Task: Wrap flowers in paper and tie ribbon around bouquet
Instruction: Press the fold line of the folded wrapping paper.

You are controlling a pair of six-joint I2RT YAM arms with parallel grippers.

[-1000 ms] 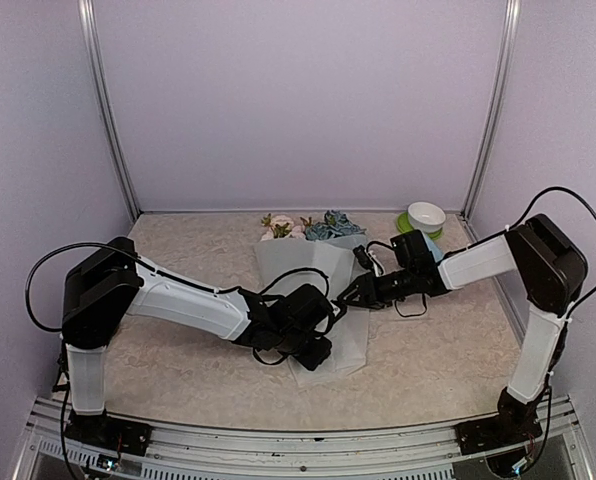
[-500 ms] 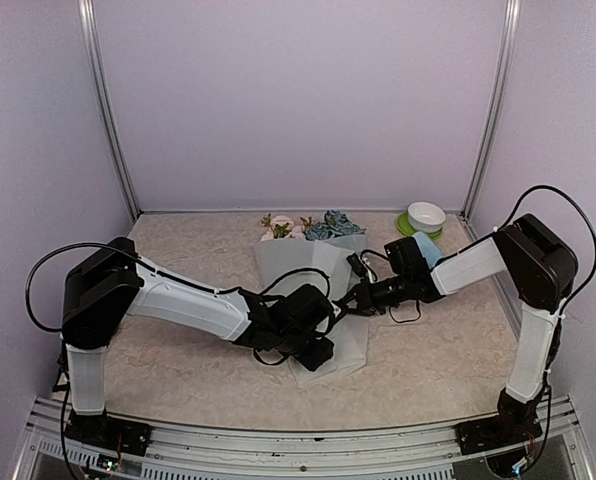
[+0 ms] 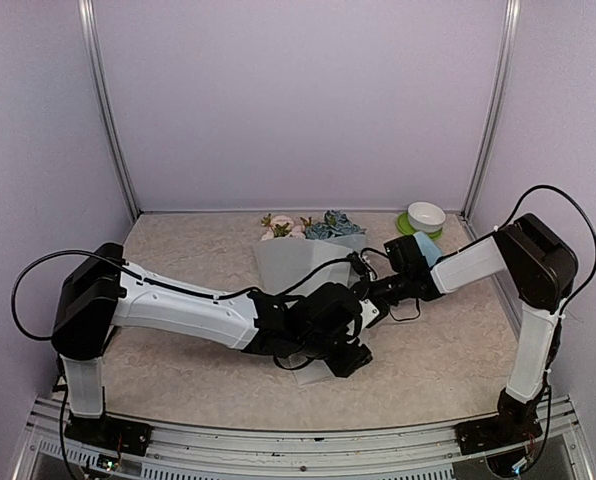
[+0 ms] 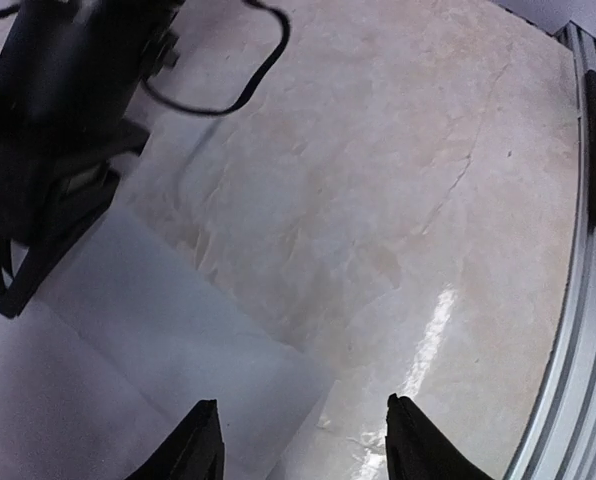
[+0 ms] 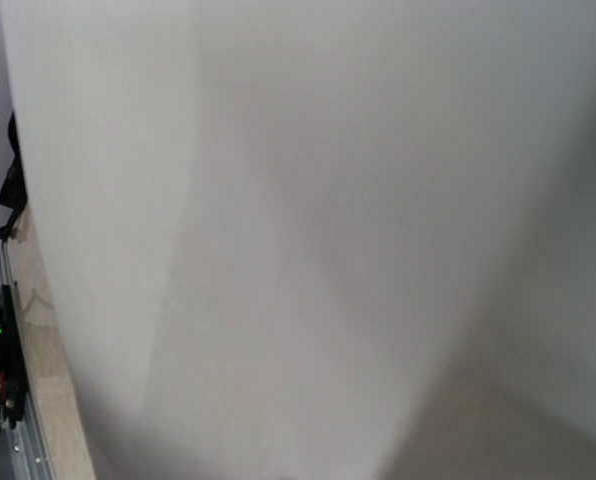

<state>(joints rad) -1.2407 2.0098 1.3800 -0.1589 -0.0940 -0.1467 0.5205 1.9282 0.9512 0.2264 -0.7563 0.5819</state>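
Your left arm lies low and long across the table (image 3: 448, 360), its white forearm reaching from the shoulder toward the middle with the wrist bent down. The left claw (image 3: 353, 358) hangs over the near corner of the paper (image 3: 298, 265). In its wrist view the left claw's fingertips (image 4: 203, 445) stand well apart with nothing between them. Below them are the corner of the sheet and bare marbled tabletop, and they touch neither.

Your right arm rises from its base, folds at the elbow and sends its forearm down toward the middle. That puts the right claw (image 3: 368, 290) just beyond and beside the left wrist, at the sheet's edge. The right claw is closed tight. Its own camera sees only frosted white paper pressed close, with no fingers in view, so you cannot tell whether the sheet is actually pinched. From the left wrist view the right claw shows as a dark shape with its tip down at the paper.

The flowers (image 3: 308, 226) lie beyond both claws at the far end of the sheet, pink and blue heads pointing toward the back wall. Beyond the right claw, to its outer side, a white bowl (image 3: 426, 215) sits on a green plate (image 3: 406, 224).
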